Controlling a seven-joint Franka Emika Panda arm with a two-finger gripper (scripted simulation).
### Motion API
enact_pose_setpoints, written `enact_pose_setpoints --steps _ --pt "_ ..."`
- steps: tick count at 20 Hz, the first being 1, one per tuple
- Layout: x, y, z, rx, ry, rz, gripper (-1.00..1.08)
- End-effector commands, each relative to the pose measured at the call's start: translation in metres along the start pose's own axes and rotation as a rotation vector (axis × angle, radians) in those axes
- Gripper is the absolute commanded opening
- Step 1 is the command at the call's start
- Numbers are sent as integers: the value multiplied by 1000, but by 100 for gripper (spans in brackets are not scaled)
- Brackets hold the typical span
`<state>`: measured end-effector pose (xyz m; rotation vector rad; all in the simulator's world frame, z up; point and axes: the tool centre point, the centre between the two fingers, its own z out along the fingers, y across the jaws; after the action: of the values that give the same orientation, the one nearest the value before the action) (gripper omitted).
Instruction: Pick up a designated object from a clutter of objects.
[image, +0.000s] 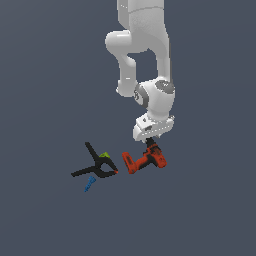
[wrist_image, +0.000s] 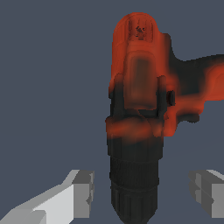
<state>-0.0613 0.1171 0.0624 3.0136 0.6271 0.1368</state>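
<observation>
The red-orange cordless drill (image: 144, 161) lies on the grey floor, its black chuck end under my hand. In the wrist view the drill (wrist_image: 140, 83) fills the middle, with the black chuck (wrist_image: 133, 183) between my fingers. My gripper (image: 150, 143) is right above the drill's chuck end. The gripper (wrist_image: 142, 192) is open: one grey finger (wrist_image: 82, 192) and the other (wrist_image: 205, 191) stand well apart on either side of the chuck, with gaps to it. The rest of the clutter lies toward the exterior view's left.
A black X-shaped spring clamp (image: 96, 166) with an orange tip and a green bit beside it lies to the exterior view's left of the drill. A tiny blue screw-like piece (image: 89, 183) lies just below it in that view. The floor is plain dark grey.
</observation>
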Motion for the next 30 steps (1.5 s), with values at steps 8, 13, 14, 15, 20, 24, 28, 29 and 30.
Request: enact_pose_setpoints --steps 8,13,14,15,20,24,28,29,30 --pt "-1 0 16 0 1 -1 68" --pt "-1 -1 29 0 2 -2 68" --pt "-1 -1 30 0 2 -2 68" --pt "0 -1 31 0 2 -2 68" --pt "0 -1 31 0 2 -2 -100" --pt "0 -1 31 0 2 -2 -100" --pt "-1 0 30 0 2 -2 -100" --pt "-1 0 29 0 2 -2 -100" --pt "-1 0 28 0 2 -2 -100"
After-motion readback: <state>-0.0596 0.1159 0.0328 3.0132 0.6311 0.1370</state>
